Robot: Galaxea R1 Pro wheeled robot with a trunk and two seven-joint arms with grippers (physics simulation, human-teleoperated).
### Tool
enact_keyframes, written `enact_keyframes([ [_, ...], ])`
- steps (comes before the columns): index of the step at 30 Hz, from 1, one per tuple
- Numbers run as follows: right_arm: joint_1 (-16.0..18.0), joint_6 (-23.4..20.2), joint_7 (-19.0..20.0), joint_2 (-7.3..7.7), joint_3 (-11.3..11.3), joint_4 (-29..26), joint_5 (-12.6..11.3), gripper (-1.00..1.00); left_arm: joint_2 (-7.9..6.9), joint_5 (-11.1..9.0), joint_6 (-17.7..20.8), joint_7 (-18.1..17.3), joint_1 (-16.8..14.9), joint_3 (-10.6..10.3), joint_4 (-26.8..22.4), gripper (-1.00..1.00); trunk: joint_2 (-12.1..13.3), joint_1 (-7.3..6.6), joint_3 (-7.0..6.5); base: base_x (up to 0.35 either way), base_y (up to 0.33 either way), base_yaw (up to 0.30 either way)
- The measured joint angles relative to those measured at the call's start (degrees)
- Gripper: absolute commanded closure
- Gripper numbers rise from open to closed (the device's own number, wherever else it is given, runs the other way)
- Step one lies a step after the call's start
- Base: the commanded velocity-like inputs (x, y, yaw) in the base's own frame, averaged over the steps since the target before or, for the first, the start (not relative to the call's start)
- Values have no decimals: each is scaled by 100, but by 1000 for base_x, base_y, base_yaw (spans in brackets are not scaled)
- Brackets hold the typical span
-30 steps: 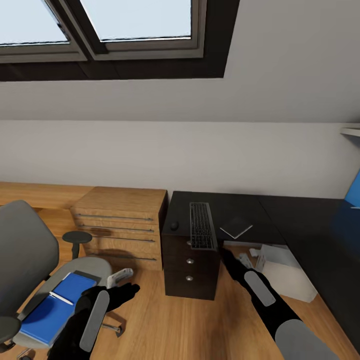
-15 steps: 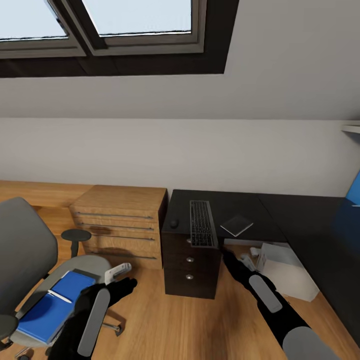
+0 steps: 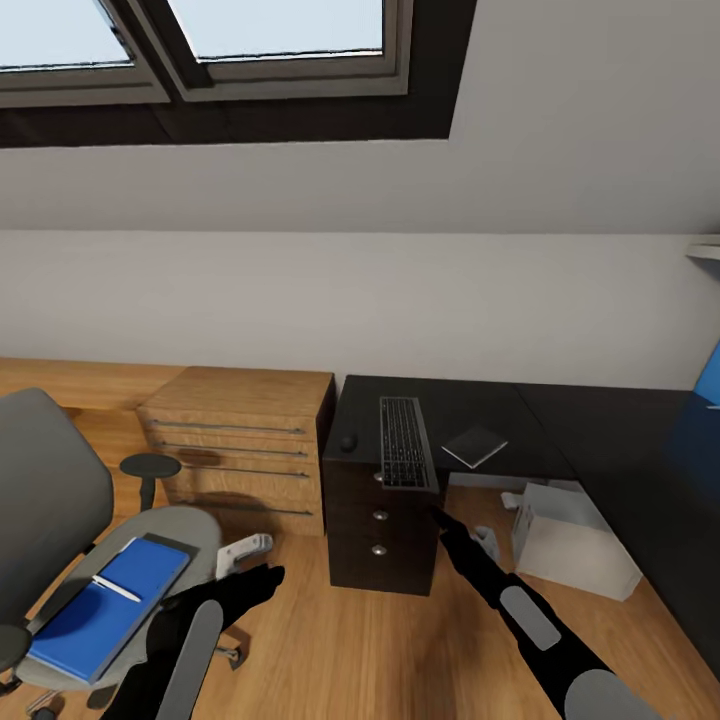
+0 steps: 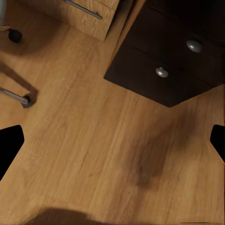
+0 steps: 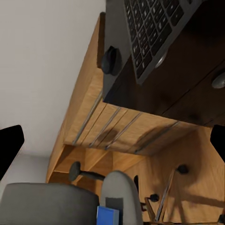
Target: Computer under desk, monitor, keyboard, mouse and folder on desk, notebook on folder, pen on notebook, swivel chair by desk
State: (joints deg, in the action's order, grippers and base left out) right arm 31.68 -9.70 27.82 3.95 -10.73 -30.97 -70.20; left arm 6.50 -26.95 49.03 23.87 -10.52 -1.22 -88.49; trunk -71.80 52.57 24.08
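The left gripper is hovering low over the wood floor with its fingers spread and nothing between them, as the dark tips at both edges of its wrist view are showing. Just outboard of it and slightly back, the blue folder is lying flat on the seat of the swivel chair, with the white pen resting across it; whether the notebook is stacked there too, I cannot tell. The right gripper is reaching toward the dark desk, also open and empty, with the keyboard and mouse just ahead of it. The folder is probably light, thin and somewhat flexible, so pinching its near edge, after lifting the loose pen off, looks safest.
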Motion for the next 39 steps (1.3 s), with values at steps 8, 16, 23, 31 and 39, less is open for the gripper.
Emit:
enact_keyframes([
  [8,0,550,-175,-347,-7,-10,-18,-100,0,-5,6,0,176,-123,-274,-100,-321,176,144,0,0,0],
  [16,1,608,-830,-613,752,7,-1182,-100,-5,-4,2,-3,234,-169,-332,-100,-642,352,288,0,0,0],
  [23,1,836,-817,-629,745,-14,-1279,-100,-3,-5,0,-4,238,-267,-338,-100,-923,506,413,0,0,0],
  [31,1,914,-133,-633,741,-384,-1275,-100,-5,-6,-3,-4,318,-340,-396,-100,-1244,681,557,0,0,0],
  [39,0,918,3,-618,756,-423,-1271,-100,-8,-5,-3,-13,395,-524,-422,-100,-1565,857,701,0,0,0],
])
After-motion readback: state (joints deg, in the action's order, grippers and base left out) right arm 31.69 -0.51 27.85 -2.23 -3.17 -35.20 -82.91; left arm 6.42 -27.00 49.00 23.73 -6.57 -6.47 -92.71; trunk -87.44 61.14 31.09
